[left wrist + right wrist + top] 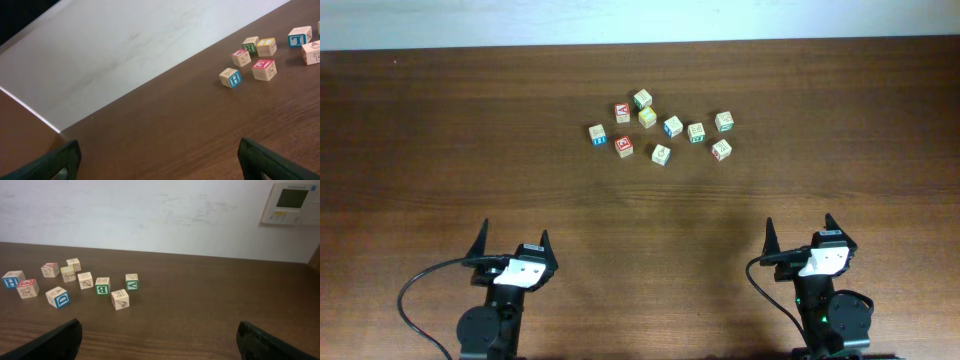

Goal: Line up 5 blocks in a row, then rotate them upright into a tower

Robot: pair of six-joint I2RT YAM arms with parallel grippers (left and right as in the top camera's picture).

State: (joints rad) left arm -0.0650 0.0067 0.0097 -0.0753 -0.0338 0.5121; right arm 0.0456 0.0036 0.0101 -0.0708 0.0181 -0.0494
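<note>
The left gripper [515, 238] and right gripper [800, 230] are sitting wide open, near; the blocks [673, 126] are lying scattered farther off.

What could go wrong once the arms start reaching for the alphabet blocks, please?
1. The alphabet blocks lie bunched together, and the yellow-green cube sits right beside its neighbours, so a wide-open claw coming down on one block could well knock others out of place.
2. The cluster lies about midway between the left claw and the right claw, so both arms reaching in together might collide.
</note>
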